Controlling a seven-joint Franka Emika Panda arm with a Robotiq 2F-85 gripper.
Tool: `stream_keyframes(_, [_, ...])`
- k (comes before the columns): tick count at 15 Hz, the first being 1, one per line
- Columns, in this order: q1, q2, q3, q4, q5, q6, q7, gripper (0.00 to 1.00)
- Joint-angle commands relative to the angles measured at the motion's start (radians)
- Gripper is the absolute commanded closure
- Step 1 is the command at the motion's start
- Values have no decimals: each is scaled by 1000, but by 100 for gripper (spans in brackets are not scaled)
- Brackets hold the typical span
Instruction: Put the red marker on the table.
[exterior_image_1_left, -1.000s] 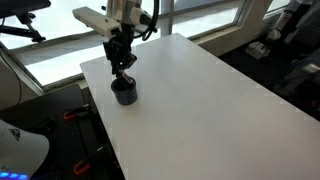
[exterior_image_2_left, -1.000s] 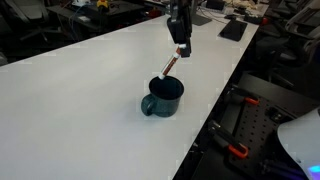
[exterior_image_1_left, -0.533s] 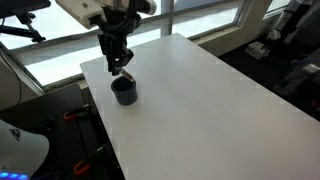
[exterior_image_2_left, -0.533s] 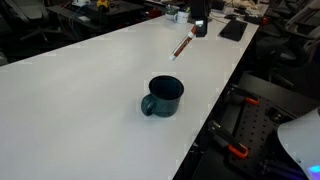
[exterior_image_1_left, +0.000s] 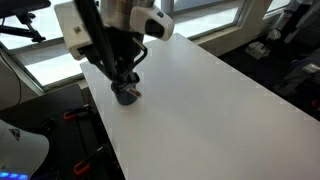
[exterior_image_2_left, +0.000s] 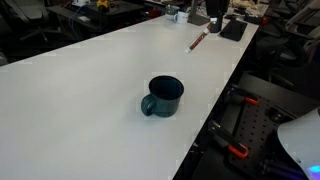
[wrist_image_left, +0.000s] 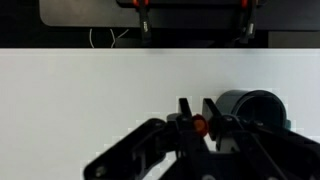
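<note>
gripper | jaws clamped on marker | marker tilted over table | cup upright on table, clear of marker

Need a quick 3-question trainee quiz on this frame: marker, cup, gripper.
1. True or false: the red marker is standing inside the dark cup.
2. What is holding the marker?
A) the gripper
B) the cup
C) nothing, it lies free
3. Fill in: ___ cup(s) stand on the white table.

Key:
1. False. In an exterior view the marker is tilted in the fingers, well away from the cup.
2. A. In the wrist view the red shaft sits between the closed fingers.
3. One.
</note>
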Motion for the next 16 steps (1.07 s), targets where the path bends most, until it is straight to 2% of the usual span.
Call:
stream_keyframes(1, [-29, 82, -18, 16, -22, 39, 35, 95])
stream_keyframes(8, [-31, 293, -30, 98, 10, 79, 3, 95])
stream_keyframes(16, [-55, 489, -26, 233, 51, 54, -31, 95])
